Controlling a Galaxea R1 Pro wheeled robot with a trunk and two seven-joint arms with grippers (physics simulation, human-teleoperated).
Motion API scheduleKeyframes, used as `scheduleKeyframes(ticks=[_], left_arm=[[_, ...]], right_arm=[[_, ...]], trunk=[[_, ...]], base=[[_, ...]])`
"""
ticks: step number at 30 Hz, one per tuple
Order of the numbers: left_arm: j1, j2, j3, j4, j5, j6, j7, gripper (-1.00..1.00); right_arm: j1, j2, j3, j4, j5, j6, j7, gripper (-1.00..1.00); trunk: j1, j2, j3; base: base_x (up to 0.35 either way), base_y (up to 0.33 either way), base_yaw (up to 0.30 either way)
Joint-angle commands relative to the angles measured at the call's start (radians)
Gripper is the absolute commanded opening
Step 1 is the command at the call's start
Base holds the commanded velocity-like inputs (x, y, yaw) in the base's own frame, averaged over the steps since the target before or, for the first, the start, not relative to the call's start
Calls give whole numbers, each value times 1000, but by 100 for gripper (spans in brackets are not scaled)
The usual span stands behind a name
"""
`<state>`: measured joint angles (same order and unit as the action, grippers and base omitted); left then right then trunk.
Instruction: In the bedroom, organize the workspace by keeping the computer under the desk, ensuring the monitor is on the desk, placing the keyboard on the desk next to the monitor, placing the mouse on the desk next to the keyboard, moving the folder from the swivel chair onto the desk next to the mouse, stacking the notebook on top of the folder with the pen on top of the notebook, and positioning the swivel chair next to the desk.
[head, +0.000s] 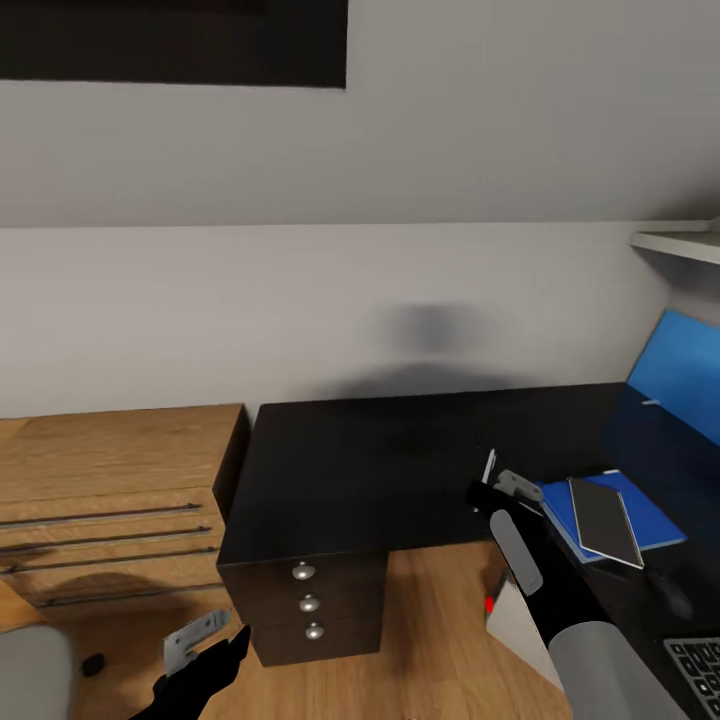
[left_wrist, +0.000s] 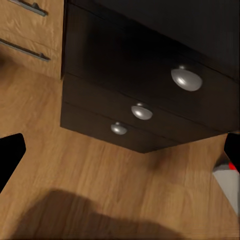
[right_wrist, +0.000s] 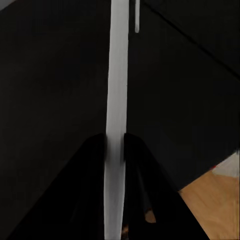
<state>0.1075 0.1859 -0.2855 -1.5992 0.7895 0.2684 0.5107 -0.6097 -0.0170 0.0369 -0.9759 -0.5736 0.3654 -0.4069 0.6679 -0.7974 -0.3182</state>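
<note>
Right gripper (right_wrist: 115, 145) clamped on pen (right_wrist: 118, 100) above desk (head: 400, 460); notebook (head: 604, 520) atop folder (head: 655, 520) at 3 o'clock. Left gripper (left_wrist: 120, 155) spread wide, empty, facing drawer unit (left_wrist: 145, 100).

The notebook (head: 604, 520) lies on the folder (head: 655, 517), toward the right end of the surface (head: 400, 460). The keyboard (head: 697, 676) sits nearer, at the surface's right edge. The drawer unit (head: 310, 600) stands under its left end, and a wooden dresser (head: 110, 500) stands just left of it.
</note>
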Motion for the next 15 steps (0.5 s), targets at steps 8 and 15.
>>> scheduleKeyframes(ticks=[8,15], left_arm=[[0,0,-9,9,6,3,6,100],[0,0,-10,10,5,3,6,100]], right_arm=[[-1,-20,-68,-1,-9,1,-4,-100],[-1,-58,-93,0,-9,1,1,-100]], trunk=[[0,-1,-1],[0,-1,-1]], base=[[0,0,-270],[0,0,-274]])
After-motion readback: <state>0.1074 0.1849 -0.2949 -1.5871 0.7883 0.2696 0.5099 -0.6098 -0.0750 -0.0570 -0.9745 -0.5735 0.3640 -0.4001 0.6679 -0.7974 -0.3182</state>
